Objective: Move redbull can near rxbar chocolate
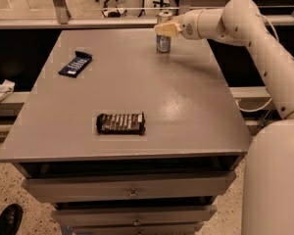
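The redbull can (162, 44) stands upright near the far edge of the grey table (186, 97), its silver top and blue lower half showing. My gripper (167, 29) is at the can's upper half, reaching in from the right, and its pale front part covers the can's middle. The rxbar chocolate (121, 123), a dark wrapper with rows of pale lettering, lies flat near the table's front edge, far from the can.
A smaller dark blue wrapped bar (75, 64) lies at the table's left side. My white arm (264, 48) spans the right side and my base (274, 180) stands at the front right. Drawers sit below the tabletop. A shoe (5, 220) is on the floor at lower left.
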Motion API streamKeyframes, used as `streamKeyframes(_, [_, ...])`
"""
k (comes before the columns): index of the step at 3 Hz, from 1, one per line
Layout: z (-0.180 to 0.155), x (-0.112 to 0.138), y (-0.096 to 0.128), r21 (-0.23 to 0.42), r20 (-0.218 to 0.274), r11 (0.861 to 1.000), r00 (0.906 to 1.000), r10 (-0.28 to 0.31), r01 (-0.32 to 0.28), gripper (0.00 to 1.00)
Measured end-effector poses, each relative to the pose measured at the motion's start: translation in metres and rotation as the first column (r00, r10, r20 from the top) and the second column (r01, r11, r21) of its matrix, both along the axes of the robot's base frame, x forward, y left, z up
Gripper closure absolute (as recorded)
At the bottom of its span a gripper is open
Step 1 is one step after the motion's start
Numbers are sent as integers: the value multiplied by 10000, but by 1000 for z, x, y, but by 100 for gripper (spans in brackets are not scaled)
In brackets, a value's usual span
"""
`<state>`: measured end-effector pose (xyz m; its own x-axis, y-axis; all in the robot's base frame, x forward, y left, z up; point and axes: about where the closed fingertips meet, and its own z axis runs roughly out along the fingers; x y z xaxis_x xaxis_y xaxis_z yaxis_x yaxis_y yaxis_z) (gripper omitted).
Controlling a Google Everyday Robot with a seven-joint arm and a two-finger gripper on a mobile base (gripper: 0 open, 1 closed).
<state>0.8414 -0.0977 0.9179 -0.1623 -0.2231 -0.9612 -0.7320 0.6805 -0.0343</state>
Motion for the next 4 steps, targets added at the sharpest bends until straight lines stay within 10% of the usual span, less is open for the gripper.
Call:
streamKeyframes(2, [25,-39,10,472,471,9948,9950,881,-904,96])
streamKeyframes(4, [50,-142,10,198,88,9715,9717,2360,-2361,100])
